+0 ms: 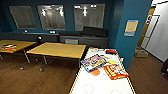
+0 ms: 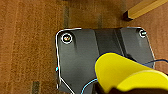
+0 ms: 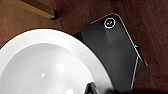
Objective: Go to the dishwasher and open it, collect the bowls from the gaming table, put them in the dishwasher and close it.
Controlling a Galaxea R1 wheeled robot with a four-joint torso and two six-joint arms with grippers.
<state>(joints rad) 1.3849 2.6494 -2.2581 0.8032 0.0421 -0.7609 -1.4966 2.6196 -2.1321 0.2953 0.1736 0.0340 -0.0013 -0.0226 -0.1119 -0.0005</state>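
A: Yellow bowl (image 2: 125, 72) is sitting at the left gripper in the left wrist view, hanging over the dark base. Looks carried, but I'm not seeing the fingers, so can't tell if they're closed on it.

B: Right side?

A: White bowl (image 3: 47, 62) is showing large at the right wrist, also partly over the base. A dark tip is overlapping its rim; could be a finger, can't confirm. Grip state unknown there too.

B: So both bowls are riding over the base. Risk?

A: I'm judging slip as the main one. If either hold is only a rim pinch, a jolt while driving could be tipping a bowl out, and the white one looks like it would break. A table leg (image 3: 35, 8) is passing close by in both wrist views, so clipping it on a turn is the likely cause.

B: Where's the gaming table?

A: Near and right in the head view: gaming table (image 1: 100, 82), white top, yellow edge. Game boxes (image 1: 93, 62) and an orange item (image 1: 95, 72) are lying on it, further back. Yellow-topped tables (image 1: 58, 50) are standing to the left, blue pillar (image 1: 130, 35) to the far right.

B: Dishwasher?

A: Can't pick it out. Tight gaps between tables and pillar are worrying me for the base.
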